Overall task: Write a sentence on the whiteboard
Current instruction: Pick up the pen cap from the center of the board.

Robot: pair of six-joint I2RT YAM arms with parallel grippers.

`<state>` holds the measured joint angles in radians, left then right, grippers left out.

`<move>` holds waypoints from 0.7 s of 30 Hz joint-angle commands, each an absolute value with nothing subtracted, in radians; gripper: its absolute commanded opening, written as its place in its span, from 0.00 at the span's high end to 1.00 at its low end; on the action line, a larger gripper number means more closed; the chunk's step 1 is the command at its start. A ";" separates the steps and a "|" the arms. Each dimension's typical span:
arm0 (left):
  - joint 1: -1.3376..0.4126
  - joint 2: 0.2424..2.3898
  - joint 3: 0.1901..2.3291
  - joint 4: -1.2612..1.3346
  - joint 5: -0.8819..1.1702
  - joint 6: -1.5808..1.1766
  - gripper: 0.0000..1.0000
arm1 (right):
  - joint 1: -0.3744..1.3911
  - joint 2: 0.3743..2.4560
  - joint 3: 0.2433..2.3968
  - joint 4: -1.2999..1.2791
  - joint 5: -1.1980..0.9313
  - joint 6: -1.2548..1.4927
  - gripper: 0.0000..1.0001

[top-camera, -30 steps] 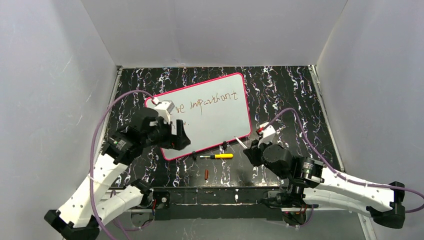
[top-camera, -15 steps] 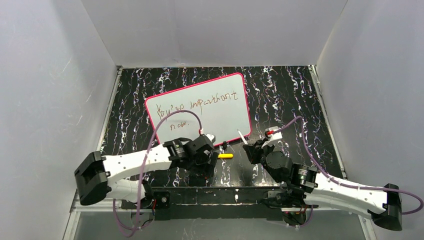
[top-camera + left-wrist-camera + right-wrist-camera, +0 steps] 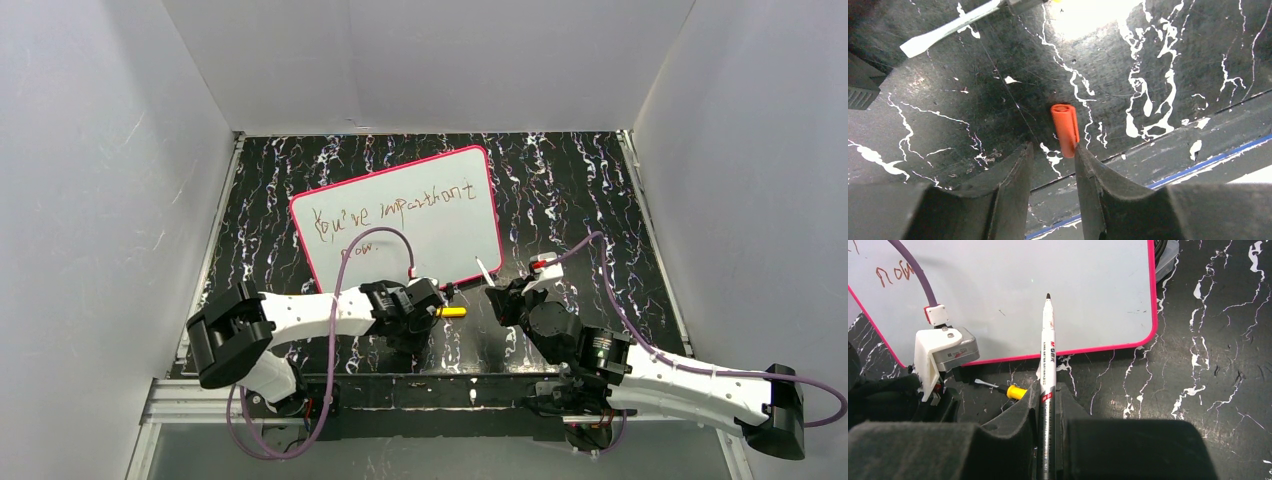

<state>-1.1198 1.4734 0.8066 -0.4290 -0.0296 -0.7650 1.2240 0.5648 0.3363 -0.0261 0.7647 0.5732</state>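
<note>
Whiteboard (image 3: 1098, 295) lies straight ahead of the right end effector (image 3: 1047, 390) clenching the marker (image 3: 1048, 350) tip-forward; the left end effector (image 3: 1052, 150), parted and empty, sits just behind the cap (image 3: 1064, 129).

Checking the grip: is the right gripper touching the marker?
Touching. The right wrist view shows the marker barrel pinched between both fingers of the right gripper, no gap either side.

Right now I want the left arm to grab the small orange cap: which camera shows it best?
Left wrist view: the orange cap lies sharp on the black table, just ahead of the left gripper. In the top view the left arm hides it; the right wrist view misses it.
</note>
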 commanded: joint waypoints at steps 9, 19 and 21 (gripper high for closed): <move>-1.123 1.524 0.837 -0.455 -0.062 -0.769 0.65 | 1.223 0.558 0.355 0.026 0.801 0.585 0.99; -1.129 1.606 0.897 -0.470 -0.031 -0.732 0.66 | 1.223 0.557 0.344 0.024 0.804 0.597 0.99; -1.130 1.607 0.899 -0.479 -0.042 -0.737 0.66 | 1.223 0.555 0.345 0.018 0.805 0.599 0.99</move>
